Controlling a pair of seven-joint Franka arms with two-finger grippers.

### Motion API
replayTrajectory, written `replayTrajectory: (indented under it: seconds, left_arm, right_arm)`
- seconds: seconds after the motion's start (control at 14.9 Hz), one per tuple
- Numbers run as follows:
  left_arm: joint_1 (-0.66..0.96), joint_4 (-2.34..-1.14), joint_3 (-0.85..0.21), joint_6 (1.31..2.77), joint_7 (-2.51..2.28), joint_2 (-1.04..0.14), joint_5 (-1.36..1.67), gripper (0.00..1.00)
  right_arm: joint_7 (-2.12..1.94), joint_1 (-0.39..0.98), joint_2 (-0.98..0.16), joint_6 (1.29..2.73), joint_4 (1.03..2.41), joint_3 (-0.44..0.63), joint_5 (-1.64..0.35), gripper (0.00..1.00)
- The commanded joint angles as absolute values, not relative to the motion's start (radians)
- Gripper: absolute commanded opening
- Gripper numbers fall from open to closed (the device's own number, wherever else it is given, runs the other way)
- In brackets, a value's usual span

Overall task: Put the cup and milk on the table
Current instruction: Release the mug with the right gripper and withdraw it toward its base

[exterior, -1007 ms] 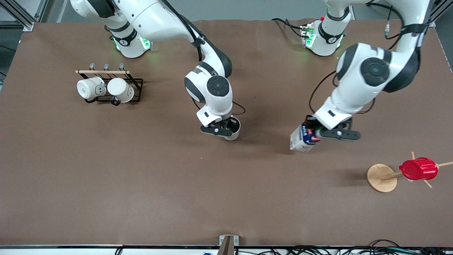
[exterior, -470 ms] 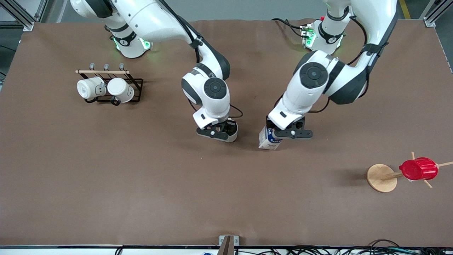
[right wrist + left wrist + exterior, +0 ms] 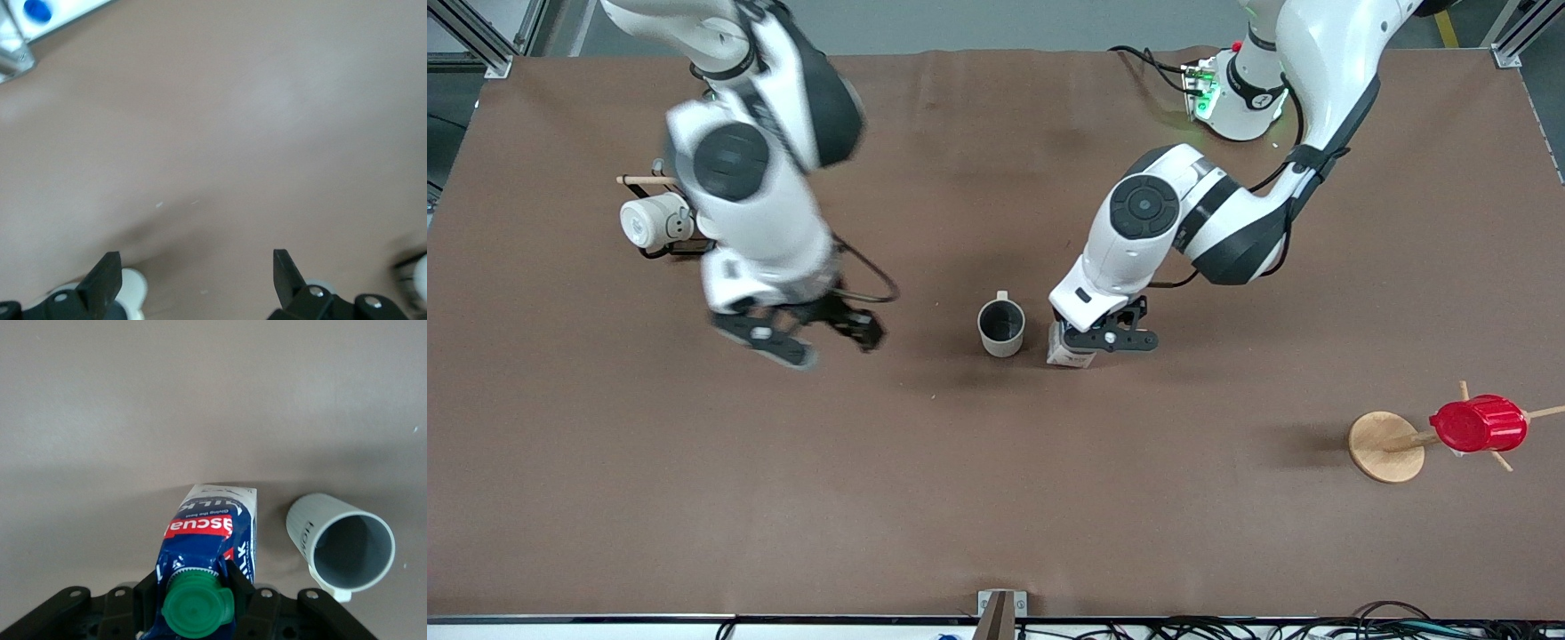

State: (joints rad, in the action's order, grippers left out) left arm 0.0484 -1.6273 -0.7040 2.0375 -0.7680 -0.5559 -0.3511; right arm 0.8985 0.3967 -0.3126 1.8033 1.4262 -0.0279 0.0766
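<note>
on the broad brown surface (image 3: 996, 498) the left gripper (image 3: 1104, 338) has its fingers (image 3: 243, 595) clenched on the milk (image 3: 1069, 349) just below the green cap, carton upright with its long axis vertical. the cup (image 3: 1001, 327) stands just beside the milk at its nine o'clock, apart from it. the right gripper (image 3: 800, 336) hangs empty, fingers spread, well off at the cup's nine o'clock, so the left arm is the one placed to let go.

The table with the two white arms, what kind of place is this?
Probably a robotics lab rather than a kitchen: two arms bolted to a brown table, aluminium framing at its corners, loose cables along its edge, and a few staged props like the cup and milk.
</note>
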Motion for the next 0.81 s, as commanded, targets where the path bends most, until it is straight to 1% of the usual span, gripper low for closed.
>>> replayTrajectory:
  seconds: [0.0, 0.27, 0.4, 0.6, 0.74]
  left_arm:
    - [0.052, -1.585, -0.739, 1.973, -0.795, -0.583, -0.377, 0.00]
    - [0.054, -1.598, -0.745, 1.968, -0.804, -0.592, -0.380, 0.00]
    - [0.055, -1.600, -0.746, 1.970, -0.804, -0.594, -0.380, 0.01]
    - [0.063, -1.595, -0.745, 1.970, -0.807, -0.614, -0.406, 0.02]
    - [0.064, -1.595, -0.746, 1.970, -0.824, -0.620, -0.416, 0.03]
  right_arm:
    - [0.763, 0.263, -0.204, 1.734, 1.482, -0.052, 0.077, 1.00]
    - [0.401, 0.082, -0.100, 1.593, 1.479, -0.049, 0.048, 1.00]
    - [0.249, 0.016, -0.059, 1.525, 1.479, -0.037, 0.023, 1.00]
    - [0.093, 0.008, -0.026, 1.479, 1.482, 0.027, 0.021, 1.00]
    - [0.078, 0.006, -0.017, 1.488, 1.497, 0.043, 0.014, 1.00]
